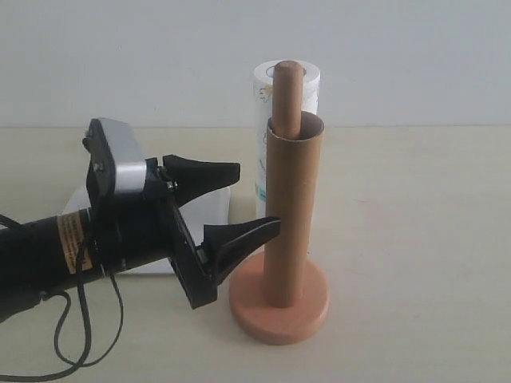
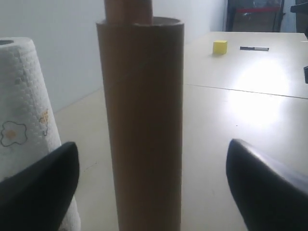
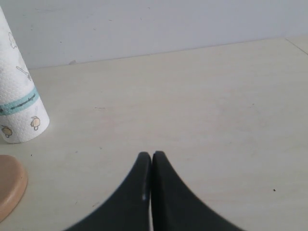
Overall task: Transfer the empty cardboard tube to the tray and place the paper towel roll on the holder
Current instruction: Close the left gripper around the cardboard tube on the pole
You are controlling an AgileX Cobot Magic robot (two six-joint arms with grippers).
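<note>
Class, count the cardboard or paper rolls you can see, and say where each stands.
2. The empty cardboard tube sits over the holder's post; the paper towel roll stands on the table behind it in the exterior view. None seems hidden.

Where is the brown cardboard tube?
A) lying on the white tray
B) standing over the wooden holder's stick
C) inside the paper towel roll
B: the cardboard tube stands upright around the holder, whose post pokes out of its top; the open left tool has not grasped it.
</note>
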